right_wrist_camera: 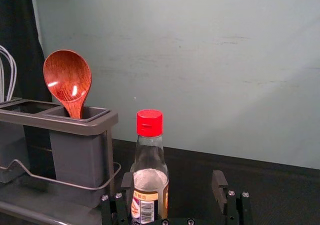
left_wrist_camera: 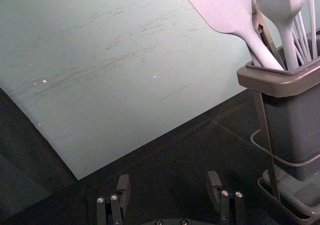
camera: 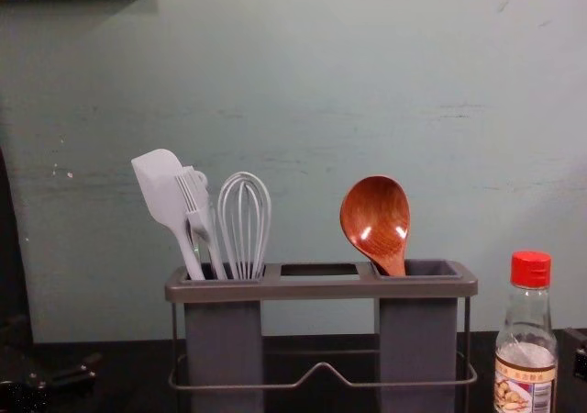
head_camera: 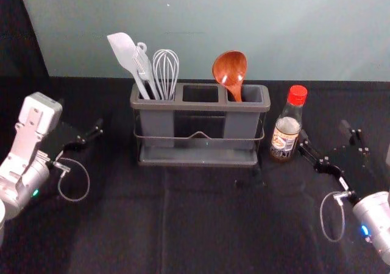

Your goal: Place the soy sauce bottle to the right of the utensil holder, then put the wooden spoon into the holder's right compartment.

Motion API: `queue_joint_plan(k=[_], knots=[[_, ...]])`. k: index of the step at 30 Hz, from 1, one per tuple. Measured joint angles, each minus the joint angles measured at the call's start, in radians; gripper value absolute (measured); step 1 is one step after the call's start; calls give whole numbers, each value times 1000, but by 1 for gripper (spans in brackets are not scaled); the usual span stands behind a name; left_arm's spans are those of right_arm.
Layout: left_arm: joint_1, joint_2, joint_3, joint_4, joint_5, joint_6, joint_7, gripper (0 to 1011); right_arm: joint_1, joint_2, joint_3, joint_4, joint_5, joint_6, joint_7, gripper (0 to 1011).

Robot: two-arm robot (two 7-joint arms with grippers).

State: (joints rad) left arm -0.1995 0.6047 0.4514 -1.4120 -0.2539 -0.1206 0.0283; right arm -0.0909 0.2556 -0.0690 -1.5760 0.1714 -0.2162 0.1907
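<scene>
Right gripper [right_wrist_camera: 172, 179] has jaws spread, holding nothing; bottle [right_wrist_camera: 150, 177] stands upright just ahead, toward their inner side; they should retreat straight; farther is holder [head_camera: 201, 106], spoon [head_camera: 230, 69] in its right compartment [head_camera: 241, 126]; beyond it, left gripper [left_wrist_camera: 169, 181] is parked, also spread.

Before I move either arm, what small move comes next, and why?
I'd probably ease the right end effector back, away from the soy sauce bottle: its fingers are open, one close beside the bottle, which stands right of the utensil holder, and the wooden spoon is already in the right compartment.
</scene>
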Motion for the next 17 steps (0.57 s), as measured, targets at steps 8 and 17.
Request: queue_joint_plan(k=[8, 17], knots=[[0, 0, 0, 0, 0, 0, 0, 1005, -1, 1, 0, -1, 1, 0, 0, 1002], [0, 0, 0, 0, 0, 0, 0, 1005, -1, 1, 0, -2, 2, 0, 0, 1003]])
